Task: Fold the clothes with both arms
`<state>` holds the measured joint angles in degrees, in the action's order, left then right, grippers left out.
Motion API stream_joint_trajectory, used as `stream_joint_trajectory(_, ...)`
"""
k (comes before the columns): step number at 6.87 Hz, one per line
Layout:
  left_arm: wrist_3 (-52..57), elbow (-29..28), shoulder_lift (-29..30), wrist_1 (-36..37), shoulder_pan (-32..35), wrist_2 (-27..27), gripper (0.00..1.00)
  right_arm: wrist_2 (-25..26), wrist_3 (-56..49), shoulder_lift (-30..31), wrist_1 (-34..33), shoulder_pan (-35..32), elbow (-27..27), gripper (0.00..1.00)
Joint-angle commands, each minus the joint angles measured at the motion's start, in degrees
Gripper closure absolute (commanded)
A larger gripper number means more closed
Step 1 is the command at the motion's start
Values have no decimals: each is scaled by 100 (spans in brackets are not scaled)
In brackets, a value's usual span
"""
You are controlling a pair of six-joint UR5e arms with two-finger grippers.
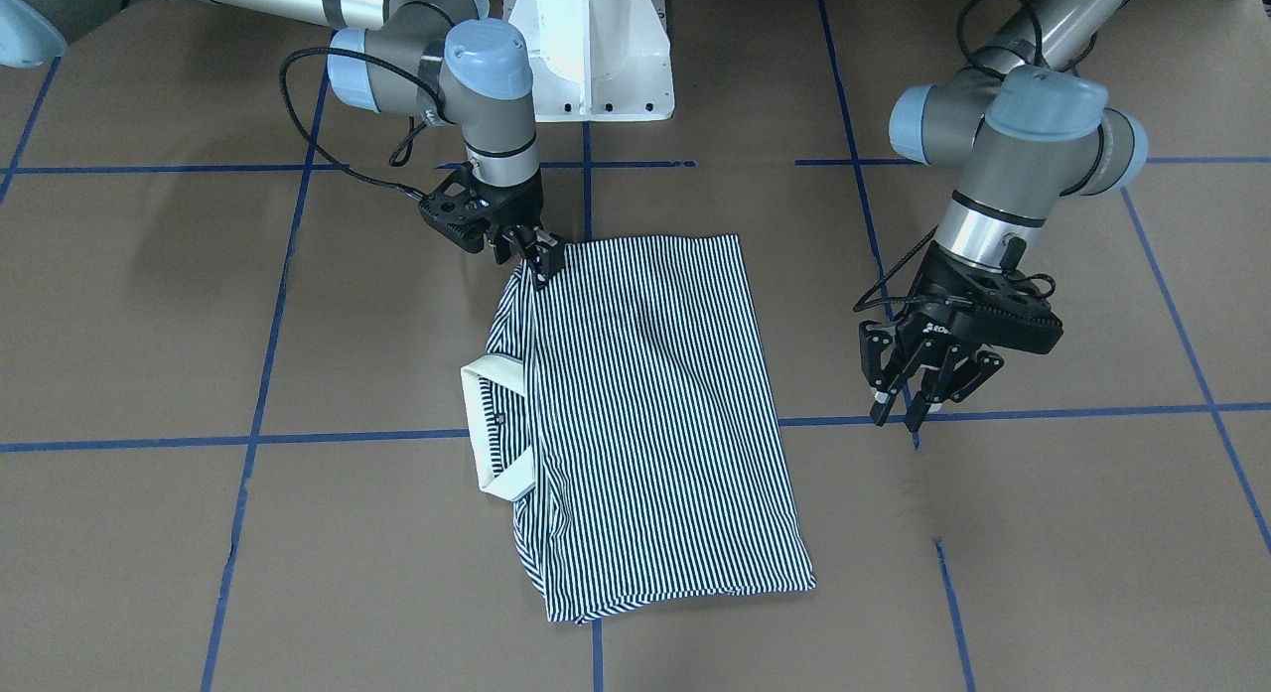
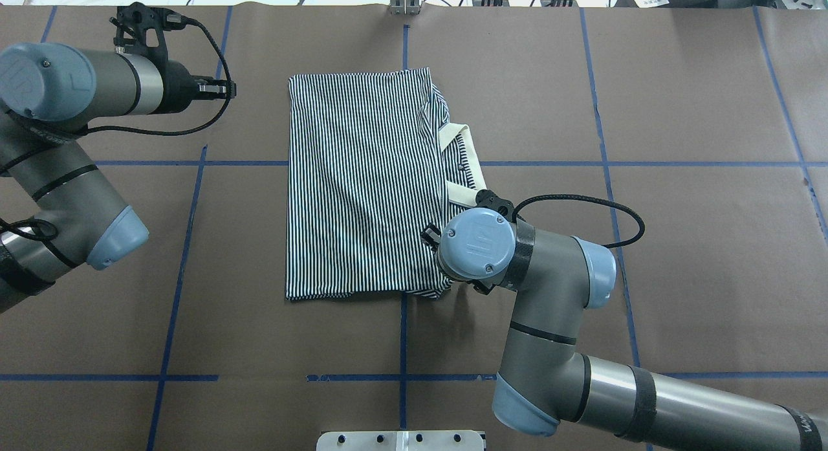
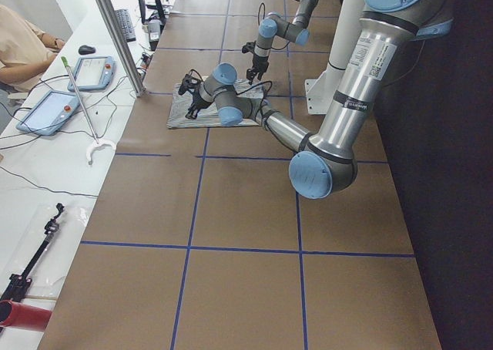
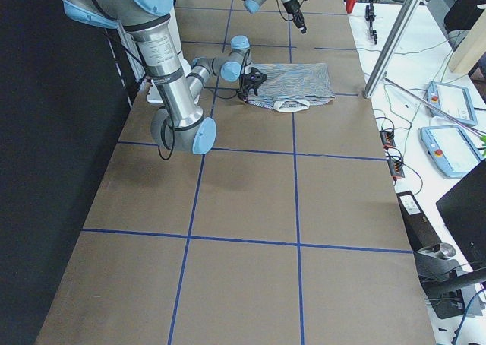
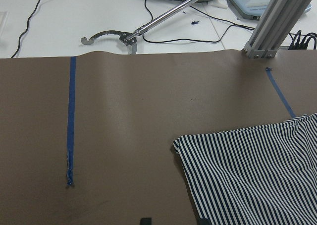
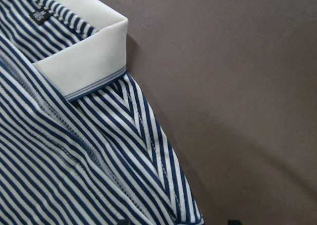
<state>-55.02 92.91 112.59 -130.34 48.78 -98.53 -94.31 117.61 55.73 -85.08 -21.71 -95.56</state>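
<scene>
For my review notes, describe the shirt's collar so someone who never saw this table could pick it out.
On the brown table crossed by blue tape lines lies one folded striped shirt. From its edge on the robot's right sticks a collar: cream with thin dark stripes along its edge, the only mostly unstriped part of the cloth.

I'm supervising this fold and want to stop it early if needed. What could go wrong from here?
1. Only the right fingers are at the shirt. The left fingers hang open over the table, off the shirt, so a one-sided pull could skew or undo the fold.
2. The collar sticks out past the folded edge and may snag or crumple.
</scene>
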Motion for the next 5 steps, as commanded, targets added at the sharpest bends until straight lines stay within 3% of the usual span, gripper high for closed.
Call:
stream_joint_trajectory(1,-9,34,0,17,9,0,58,-9,-54,0,-9,0,20,35)
stream_joint_trajectory(2,0,34,-9,9,9,0,58,-17,-45,0,0,0,20,46)
stream_joint_trajectory(3,0,34,-9,9,9,0,58,-18,-37,0,0,0,20,71)
stream_joint_trajectory(5,0,156,-131,17,9,0,58,-26,-28,-18,0,9,20,100)
